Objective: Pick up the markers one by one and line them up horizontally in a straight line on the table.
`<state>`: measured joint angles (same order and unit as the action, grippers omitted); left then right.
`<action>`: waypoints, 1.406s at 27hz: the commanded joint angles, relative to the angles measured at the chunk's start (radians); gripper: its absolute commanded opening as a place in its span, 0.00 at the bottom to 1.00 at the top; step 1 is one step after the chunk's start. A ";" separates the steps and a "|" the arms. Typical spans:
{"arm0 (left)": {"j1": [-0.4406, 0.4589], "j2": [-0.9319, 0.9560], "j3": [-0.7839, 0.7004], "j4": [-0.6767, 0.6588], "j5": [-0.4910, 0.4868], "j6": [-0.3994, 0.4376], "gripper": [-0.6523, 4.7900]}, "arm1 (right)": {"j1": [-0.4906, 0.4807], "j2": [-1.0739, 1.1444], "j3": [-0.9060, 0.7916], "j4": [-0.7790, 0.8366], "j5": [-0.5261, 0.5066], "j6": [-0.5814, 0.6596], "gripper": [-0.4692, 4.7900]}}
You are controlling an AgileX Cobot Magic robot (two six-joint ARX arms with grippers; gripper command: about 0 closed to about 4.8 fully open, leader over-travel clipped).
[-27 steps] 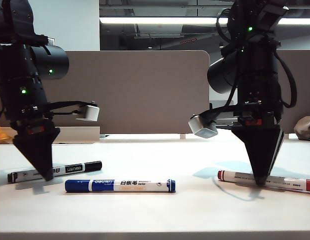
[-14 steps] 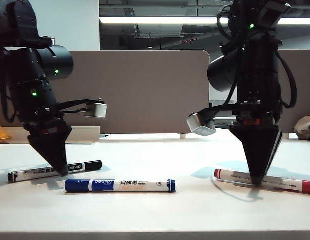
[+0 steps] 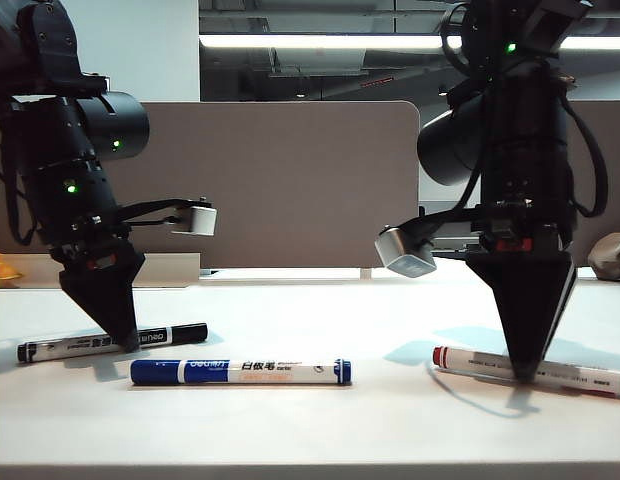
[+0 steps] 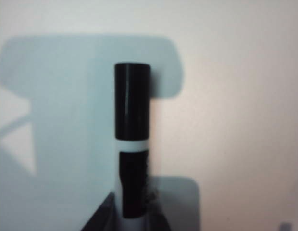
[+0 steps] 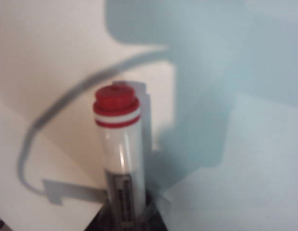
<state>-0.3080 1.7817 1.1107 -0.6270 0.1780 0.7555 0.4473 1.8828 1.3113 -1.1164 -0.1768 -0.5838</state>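
Observation:
Three markers lie on the white table (image 3: 310, 430). The black marker (image 3: 60, 348) is at the left, and my left gripper (image 3: 125, 340) points down onto its barrel, shut on it. In the left wrist view the black marker (image 4: 132, 101) runs out from between the jaws of the left gripper (image 4: 132, 224). The blue marker (image 3: 240, 371) lies free in front, near the middle. The red marker (image 3: 580, 378) is at the right, slightly slanted, with my right gripper (image 3: 527, 375) shut on its barrel. The right wrist view shows the red marker (image 5: 117, 144) sticking out of the right gripper (image 5: 127, 221).
A grey-brown divider panel (image 3: 290, 180) stands along the back of the table. A yellow object (image 3: 0, 270) shows at the far left edge and a beige object (image 3: 615, 255) at the far right, both behind the work area.
My left gripper slid right along the black marker and its jaws closed on the barrel. The right gripper kept its hold on the red marker and barely shifted.

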 commanded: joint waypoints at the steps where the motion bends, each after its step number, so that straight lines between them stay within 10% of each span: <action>1: 0.002 0.039 -0.030 -0.143 -0.106 0.040 0.22 | 0.000 0.005 -0.023 -0.001 0.003 -0.008 0.22; 38: 0.002 -0.220 -0.187 -0.215 -0.074 0.244 0.22 | 0.085 -0.026 -0.040 0.016 0.098 -0.125 0.22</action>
<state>-0.3069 1.5631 0.9287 -0.8356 0.0948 0.9798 0.5316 1.8534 1.2755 -1.1233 -0.0875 -0.7013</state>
